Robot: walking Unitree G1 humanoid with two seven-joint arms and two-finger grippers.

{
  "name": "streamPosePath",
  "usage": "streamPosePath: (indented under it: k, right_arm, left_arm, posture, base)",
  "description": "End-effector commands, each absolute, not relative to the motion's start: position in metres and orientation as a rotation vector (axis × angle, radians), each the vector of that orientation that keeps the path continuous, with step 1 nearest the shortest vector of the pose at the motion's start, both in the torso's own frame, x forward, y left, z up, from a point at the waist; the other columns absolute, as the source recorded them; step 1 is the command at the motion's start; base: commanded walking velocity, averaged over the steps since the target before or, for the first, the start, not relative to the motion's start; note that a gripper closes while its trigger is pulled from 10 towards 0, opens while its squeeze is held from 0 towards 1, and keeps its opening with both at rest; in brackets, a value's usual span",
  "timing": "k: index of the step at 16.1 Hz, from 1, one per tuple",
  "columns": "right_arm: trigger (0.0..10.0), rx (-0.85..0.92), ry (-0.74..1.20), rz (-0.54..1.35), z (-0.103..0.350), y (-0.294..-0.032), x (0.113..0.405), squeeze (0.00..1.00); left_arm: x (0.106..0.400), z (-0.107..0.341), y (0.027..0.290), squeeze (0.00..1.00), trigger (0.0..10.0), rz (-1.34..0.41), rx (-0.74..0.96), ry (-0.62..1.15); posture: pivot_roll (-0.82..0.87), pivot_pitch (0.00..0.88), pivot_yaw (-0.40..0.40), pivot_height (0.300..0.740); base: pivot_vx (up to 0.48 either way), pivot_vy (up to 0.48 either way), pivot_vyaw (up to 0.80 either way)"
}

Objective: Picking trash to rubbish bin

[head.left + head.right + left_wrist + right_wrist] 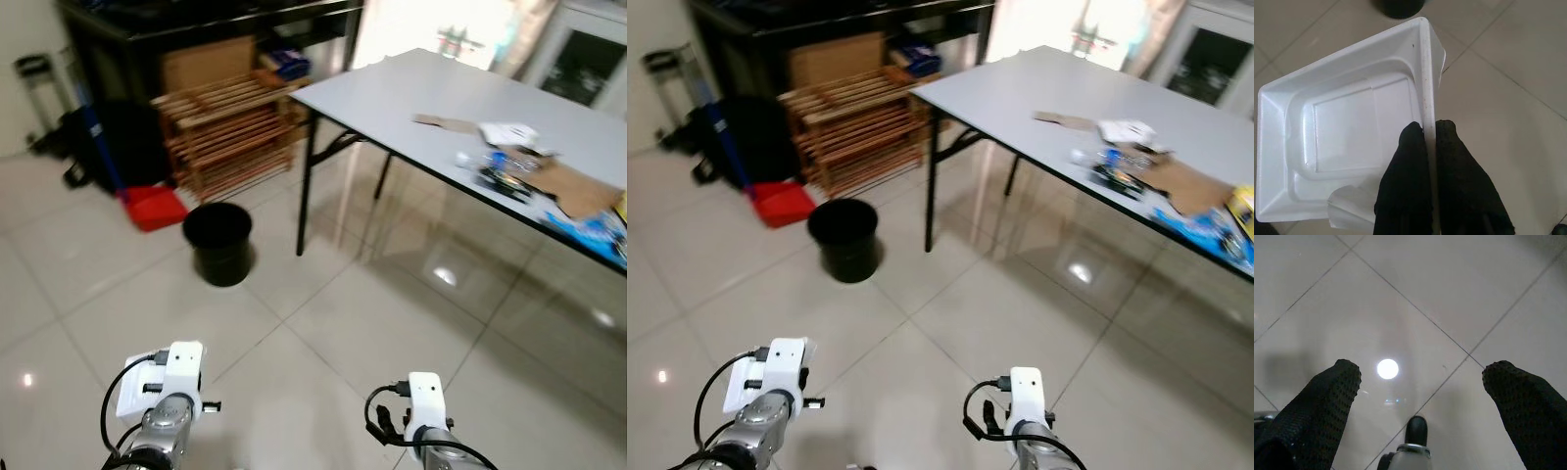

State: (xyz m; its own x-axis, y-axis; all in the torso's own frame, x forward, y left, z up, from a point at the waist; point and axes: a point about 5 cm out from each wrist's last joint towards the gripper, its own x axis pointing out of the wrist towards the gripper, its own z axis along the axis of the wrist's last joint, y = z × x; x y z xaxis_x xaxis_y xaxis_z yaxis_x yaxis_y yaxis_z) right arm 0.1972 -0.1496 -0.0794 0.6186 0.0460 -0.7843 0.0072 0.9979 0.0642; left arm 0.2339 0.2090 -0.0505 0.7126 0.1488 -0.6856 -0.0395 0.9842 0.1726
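**Left tool grips a foam tray; bin stands ahead on the floor**

At the far left a dark bag [93,142] sits by the wall, with a red dustpan [152,208] on the tiles just right of it. Behind the dustpan stands a wooden slatted rack [227,132], under a dark shelf unit. The black rubbish bin [217,242] stands upright on the tiled floor [323,323], near the rack and just left of the desk's near leg.

Low in the head views the two silver arms show at the near edge. The left tool [1430,132] has its two black fingers closed tight on the thin rim of a white foam tray [1347,132], one finger on each side of the edge; the tray hangs over the tiles with its hollow side facing the wrist camera. The right tool [1422,374] is spread wide, fingers well apart, with nothing between them and bare tile beneath.

To the right, the grey desk [411,88] runs from far centre to the near right. On it, toward its right end, lie brown cardboard pieces [578,191], white paper [509,132], and blue packaging [593,230] at the near edge.
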Motion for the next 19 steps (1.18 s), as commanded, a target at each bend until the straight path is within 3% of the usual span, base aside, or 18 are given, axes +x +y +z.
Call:
streamPosePath:
  k: [1, 6, 10, 19]
  right_arm:
    - [10.0, 0.06, 0.899, 0.005, -0.0793, -0.1558, 0.1966, 0.0]
    - [10.0, 0.036, 0.903, 0.023, -0.0796, -0.1551, 0.1961, 0.0]
    - [10.0, 0.018, 0.903, 0.027, -0.0802, -0.155, 0.1948, 0.0]
    - [10.0, 0.043, 0.908, 0.028, -0.0818, -0.1531, 0.1916, 0.0]
  left_arm:
    - [0.2324, -0.053, 0.2017, 0.0, 10.0, 0.09, 0.139, 0.783]
    - [0.2322, -0.0532, 0.2016, 0.0, 10.0, 0.086, 0.14, 0.785]
    - [0.2316, -0.0537, 0.2012, 0.0, 10.0, 0.081, 0.143, 0.788]
    - [0.2283, -0.056, 0.2008, 0.0, 10.0, 0.068, 0.149, 0.8]
  posture:
    - [-0.01, 0.057, -0.052, 0.74]
    - [-0.01, 0.053, -0.051, 0.74]
    - [-0.01, 0.042, -0.048, 0.74]
    - [-0.01, 0.019, -0.048, 0.74]
  base:
    - [0.319, 0.0, 0.0]
    - [0.311, 0.0, 0.0]
    - [0.302, 0.0, 0.78]
    - [0.31, 0.0, 0.0]
